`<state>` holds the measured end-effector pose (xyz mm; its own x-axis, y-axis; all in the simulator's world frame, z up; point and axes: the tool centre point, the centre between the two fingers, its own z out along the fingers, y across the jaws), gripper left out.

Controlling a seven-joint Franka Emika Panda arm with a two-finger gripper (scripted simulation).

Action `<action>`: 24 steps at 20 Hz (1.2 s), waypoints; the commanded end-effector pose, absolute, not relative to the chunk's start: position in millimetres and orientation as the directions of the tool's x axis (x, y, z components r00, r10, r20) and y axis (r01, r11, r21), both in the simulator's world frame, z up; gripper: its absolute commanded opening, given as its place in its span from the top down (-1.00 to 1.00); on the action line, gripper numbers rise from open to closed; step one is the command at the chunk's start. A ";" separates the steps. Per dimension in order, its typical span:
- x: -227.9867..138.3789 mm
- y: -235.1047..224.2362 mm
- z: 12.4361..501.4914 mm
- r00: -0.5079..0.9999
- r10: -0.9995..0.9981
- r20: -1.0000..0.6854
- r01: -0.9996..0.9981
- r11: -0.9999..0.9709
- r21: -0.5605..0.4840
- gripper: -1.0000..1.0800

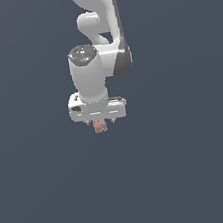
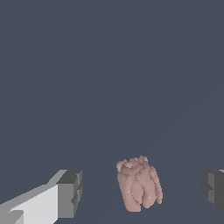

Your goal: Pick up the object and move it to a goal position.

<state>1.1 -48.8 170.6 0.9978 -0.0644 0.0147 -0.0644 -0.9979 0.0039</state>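
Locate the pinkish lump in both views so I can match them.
Exterior view: lump just under the white tool bar, near the picture's centre.
Wrist view: lump between the two dark fingers, touching neither.
Shared landmark: the tool itself, straddling the lump.

arm (image 1: 102, 29): white, jointed, reaching down from the top of the exterior view, wrist vertical. gripper (image 1: 100, 122): pointing straight down under a white crossbar; jaws spread wide. fingers (image 2: 69, 194): grey pads, well apart in the wrist view, touching nothing.
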 end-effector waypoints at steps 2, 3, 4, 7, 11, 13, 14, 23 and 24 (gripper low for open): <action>1.0 -48.8 170.7 0.998 -0.064 0.015 -0.064 -0.998 0.004 -0.92; 0.8 -49.0 171.2 0.998 -0.062 0.015 -0.062 -0.998 0.004 -0.92; 0.5 -49.2 172.1 0.998 -0.059 0.016 -0.059 -0.998 0.005 -0.92; -0.5 -50.3 176.8 0.999 -0.047 0.018 -0.047 -0.999 0.008 -0.92; 0.2 -50.4 181.1 0.999 -0.046 0.020 -0.046 -0.999 0.010 -0.92; -0.1 -50.4 180.2 0.999 -0.045 0.020 -0.045 -0.999 0.010 -0.92; -0.7 -50.6 179.1 0.999 -0.043 0.019 -0.043 -0.999 0.010 -0.92; -18.8 -57.1 153.0 1.000 0.028 0.013 0.028 -1.000 0.008 -0.92; -22.4 -58.2 148.2 0.999 0.041 0.012 0.041 -0.999 0.008 -0.92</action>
